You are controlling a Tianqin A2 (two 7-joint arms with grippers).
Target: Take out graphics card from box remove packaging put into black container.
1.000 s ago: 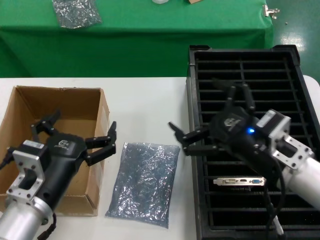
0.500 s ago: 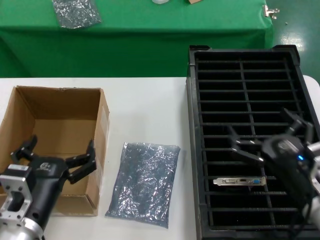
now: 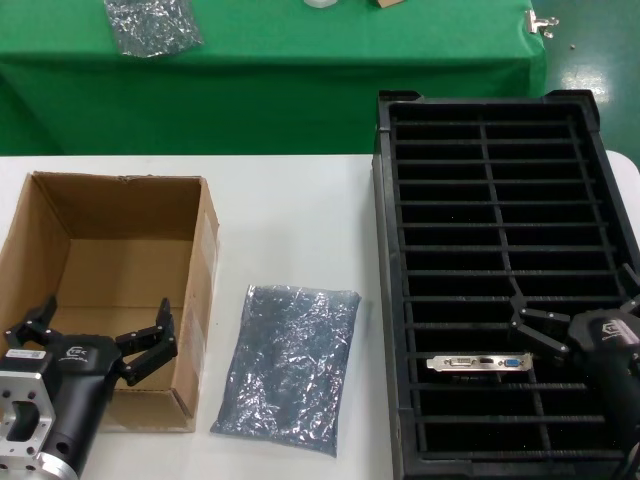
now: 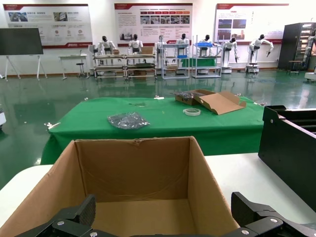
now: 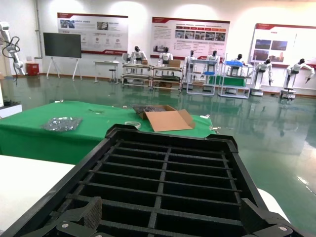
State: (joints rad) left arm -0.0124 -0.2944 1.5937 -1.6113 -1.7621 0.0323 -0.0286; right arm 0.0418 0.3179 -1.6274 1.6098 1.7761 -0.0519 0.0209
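The brown box (image 3: 120, 265) stands open on the white table's left with nothing inside, and its inside shows low in the left wrist view (image 4: 138, 182). My left gripper (image 3: 100, 328) hovers open over its near wall (image 4: 165, 213). The silvery packaging (image 3: 290, 365) lies flat beside the box. The graphics card (image 3: 480, 362) sits in a near slot of the black container (image 3: 385, 250), silver bracket up. My right gripper (image 3: 580, 308) is open above the container's near right part (image 5: 173, 215), right of the card and apart from it. The right wrist view shows the container's ribs (image 5: 168, 182).
A green-covered table (image 3: 270, 70) runs behind the white one, with a smaller silvery bag (image 3: 152, 25) on it. The left wrist view also shows that bag (image 4: 128, 120), an opened carton (image 4: 217, 101) and a tape roll (image 4: 191, 111) there.
Both arms have drawn back toward the near edge. The right gripper moved right, off the card's slot. The left gripper sank nearer over the box. Card and bag stayed put.
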